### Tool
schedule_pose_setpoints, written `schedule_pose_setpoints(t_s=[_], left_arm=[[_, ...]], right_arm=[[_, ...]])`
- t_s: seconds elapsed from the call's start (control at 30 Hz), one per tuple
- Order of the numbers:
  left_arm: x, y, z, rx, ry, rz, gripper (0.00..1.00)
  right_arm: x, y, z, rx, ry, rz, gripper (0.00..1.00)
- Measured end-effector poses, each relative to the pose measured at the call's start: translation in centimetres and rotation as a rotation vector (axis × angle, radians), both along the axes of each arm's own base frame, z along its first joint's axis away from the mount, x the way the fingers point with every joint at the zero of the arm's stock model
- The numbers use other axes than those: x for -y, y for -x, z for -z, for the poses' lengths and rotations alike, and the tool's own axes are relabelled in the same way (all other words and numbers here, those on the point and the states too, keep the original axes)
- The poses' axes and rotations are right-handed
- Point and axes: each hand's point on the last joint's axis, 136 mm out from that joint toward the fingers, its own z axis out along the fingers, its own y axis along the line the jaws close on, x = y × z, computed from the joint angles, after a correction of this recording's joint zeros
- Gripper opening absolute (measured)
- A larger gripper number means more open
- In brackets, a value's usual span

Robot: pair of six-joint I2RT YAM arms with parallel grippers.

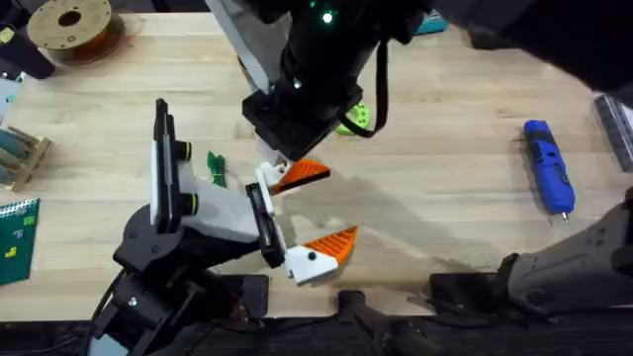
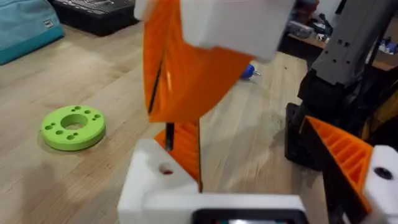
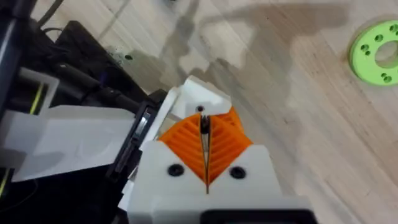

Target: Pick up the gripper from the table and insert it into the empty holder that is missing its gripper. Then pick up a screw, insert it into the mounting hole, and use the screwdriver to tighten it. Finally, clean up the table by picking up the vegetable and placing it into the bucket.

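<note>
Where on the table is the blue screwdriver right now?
In the overhead view the screwdriver lies flat on the table's far right side, by itself, well to the right of the lime-green ring.

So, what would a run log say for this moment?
right gripper: shut, tips at holder | left gripper: open | screwdriver: lying on table | vegetable: on table

Matt wood-grain table (image 1: 445, 198), ribbed orange plastic gripper (image 1: 302, 175), white plastic holder (image 1: 265, 178)
</note>
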Motion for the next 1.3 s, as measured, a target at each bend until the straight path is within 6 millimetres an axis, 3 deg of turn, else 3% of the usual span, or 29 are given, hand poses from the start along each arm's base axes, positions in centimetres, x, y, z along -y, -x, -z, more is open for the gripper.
schedule_pose_setpoints(t_s=[1.13,1.3], left_arm=[[0.0,0.0,0.0,0.000,0.000,0.000,0.987],[0.0,0.0,0.0,-0.008,0.001,0.002,0.987]], right_arm=[[-0.6,0.4,0.8,-0.027,0.003,-0.054,0.007],[-0.9,0.2,1.6,-0.036,0.019,-0.061,0.007]])
